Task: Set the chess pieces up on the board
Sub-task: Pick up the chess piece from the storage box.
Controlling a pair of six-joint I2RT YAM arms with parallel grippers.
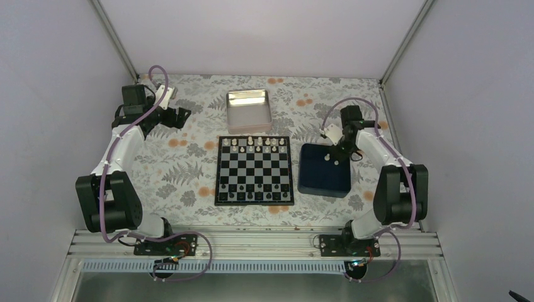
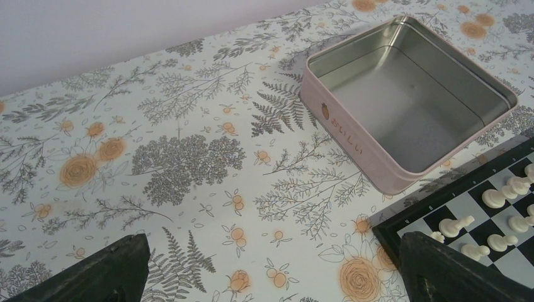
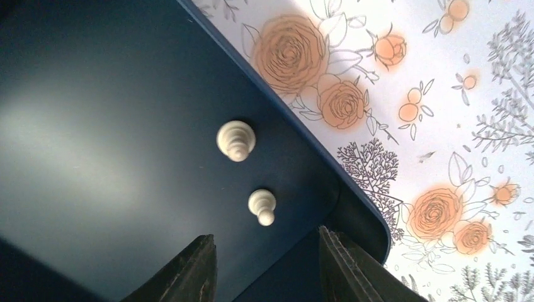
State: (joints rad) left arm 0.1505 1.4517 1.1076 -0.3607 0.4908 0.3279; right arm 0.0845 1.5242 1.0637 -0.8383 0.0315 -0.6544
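Many white pieces [image 1: 251, 143] stand on your board [image 1: 254, 179]; two wait in the blue tray [image 3: 94, 126] under your right gripper [image 3: 266, 240], jaws apart, empty.

My right gripper [image 1: 334, 153] hangs over the blue tray [image 1: 315, 179] holding two white pieces [image 1: 335, 162]; my left gripper [image 1: 182, 117] sits well left of the board [image 1: 254, 202].

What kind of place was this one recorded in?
Probably a robotics lab test cell, not a home: blank walls edged by aluminium struts, two arms bolted to a metal rail, and a floral-covered table holding the board, a silver tin and a blue tray.
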